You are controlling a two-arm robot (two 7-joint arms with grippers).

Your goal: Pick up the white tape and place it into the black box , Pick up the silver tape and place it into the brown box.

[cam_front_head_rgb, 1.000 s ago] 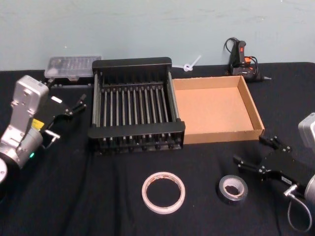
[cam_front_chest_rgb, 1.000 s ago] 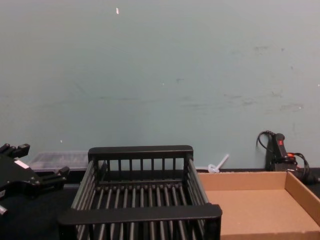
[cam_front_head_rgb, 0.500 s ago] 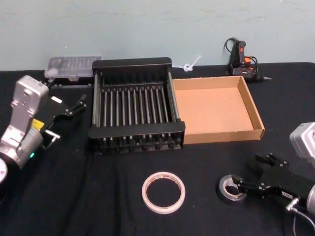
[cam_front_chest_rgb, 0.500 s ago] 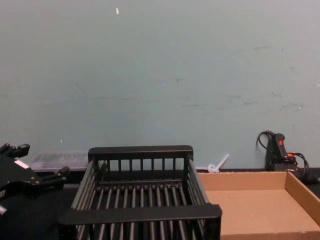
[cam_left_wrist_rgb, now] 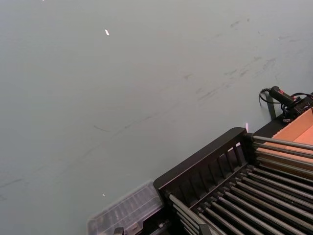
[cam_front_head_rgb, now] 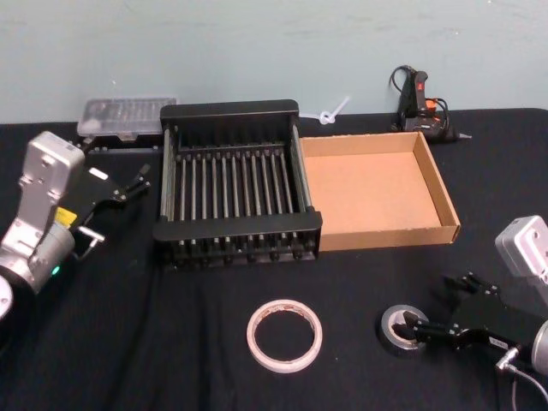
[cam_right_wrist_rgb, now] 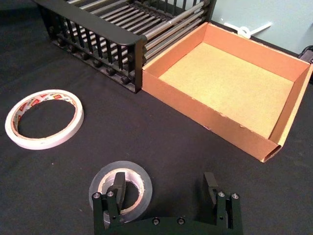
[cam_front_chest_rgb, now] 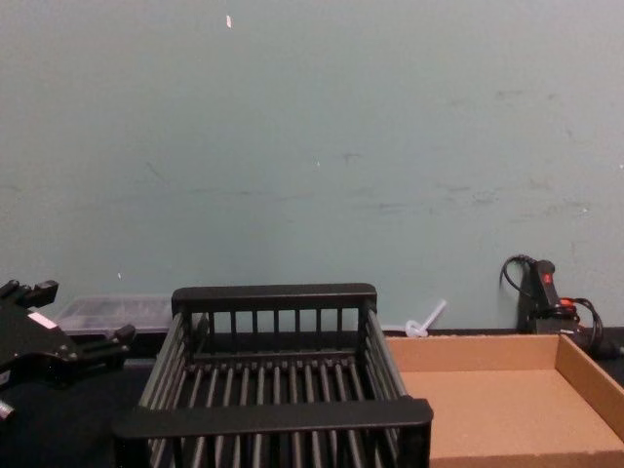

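Closing in on the silver tape (cam_front_head_rgb: 404, 329) now, the right end effector (cam_right_wrist_rgb: 165, 192) sits low at the tabletop's (cam_front_head_rgb: 171, 342) front right corner with its jaws spread wide. In the right wrist view one finger (cam_right_wrist_rgb: 119, 186) is down inside the roll's centre hole while the other stands on bare cloth outside the roll, so the roll's wall lies between them. That looks like a sound line-up for a pinch across one wall.

To do this well, I'd say drop fully to the cloth before squeezing, keep the wrist level, and close slowly so the roll doesn't skid sideways. Then lift straight up, high enough to clear the low front wall of the brown box (cam_front_head_rgb: 435, 187), which lies toward the back right, touching the black box (cam_front_head_rgb: 231, 110).

The white tape (cam_front_head_rgb: 284, 335) lies flat near the front edge, well apart from the silver roll, untouched. The left end effector (cam_front_head_rgb: 118, 190) hangs idle near the left edge, jaws apart, holding nothing.
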